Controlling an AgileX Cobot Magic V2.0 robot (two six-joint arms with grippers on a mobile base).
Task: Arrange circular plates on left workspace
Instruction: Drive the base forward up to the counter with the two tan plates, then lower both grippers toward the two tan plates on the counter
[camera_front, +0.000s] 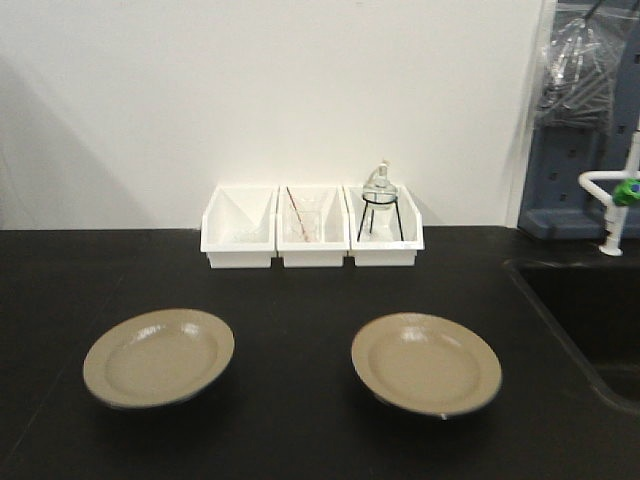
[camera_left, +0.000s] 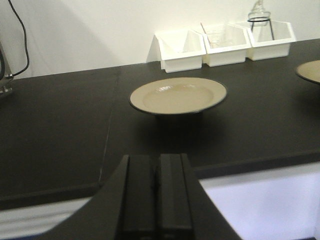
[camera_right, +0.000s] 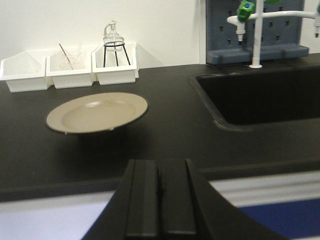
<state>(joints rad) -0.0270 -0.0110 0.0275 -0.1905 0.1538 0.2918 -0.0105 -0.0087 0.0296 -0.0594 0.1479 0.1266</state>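
Note:
Two round beige plates lie apart on the black bench top (camera_front: 300, 420). The left plate (camera_front: 158, 357) also shows in the left wrist view (camera_left: 177, 95). The right plate (camera_front: 426, 363) also shows in the right wrist view (camera_right: 97, 112), and its edge shows at the right of the left wrist view (camera_left: 310, 71). My left gripper (camera_left: 156, 172) is shut and empty, held back over the bench's white front edge, well short of the left plate. My right gripper (camera_right: 160, 177) is shut and empty, likewise short of the right plate. Neither gripper shows in the front view.
Three white bins (camera_front: 311, 226) stand in a row at the back wall; the right one holds a glass flask on a wire stand (camera_front: 380, 200). A recessed black sink (camera_front: 590, 320) with a white tap (camera_front: 615, 200) lies at the right.

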